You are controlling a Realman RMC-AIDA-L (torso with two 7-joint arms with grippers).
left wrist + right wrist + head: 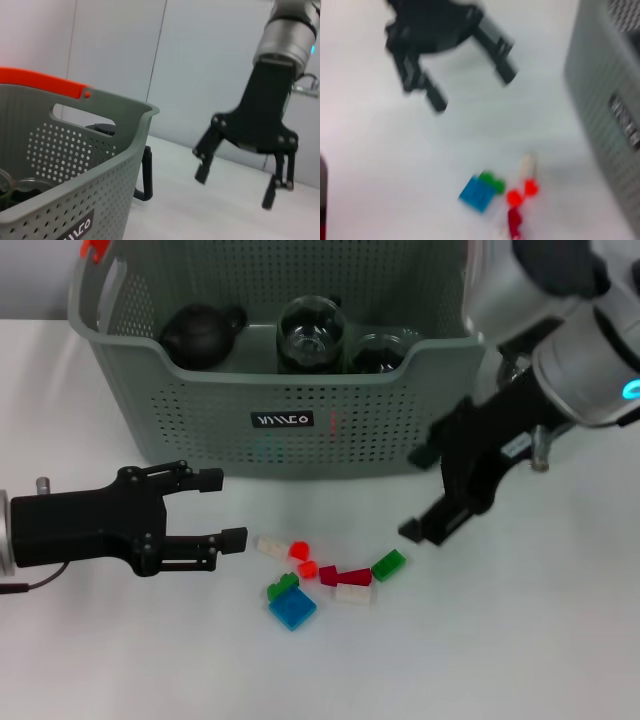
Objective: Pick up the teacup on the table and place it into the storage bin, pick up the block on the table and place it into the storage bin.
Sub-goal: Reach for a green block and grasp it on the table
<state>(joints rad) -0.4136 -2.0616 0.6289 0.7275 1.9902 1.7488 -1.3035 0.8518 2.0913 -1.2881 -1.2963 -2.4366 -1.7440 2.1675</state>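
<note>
Storage bin (pixel 270 430) at rear, blocks (pixel 325 575) on table betw. left gripper (pixel 222 508) & right gripper (pixel 425 495), both jaws apart.

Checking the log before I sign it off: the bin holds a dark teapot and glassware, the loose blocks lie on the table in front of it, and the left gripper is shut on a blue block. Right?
Not quite. In the head view the left gripper is open and empty, beside the blocks; the blue block lies on the table. The rest stands: teapot and glassware sit in the storage bin.

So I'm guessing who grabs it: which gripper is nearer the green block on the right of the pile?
Right. The right gripper hangs open just beside the green block; the left gripper, also open, sits across the block pile.
</note>
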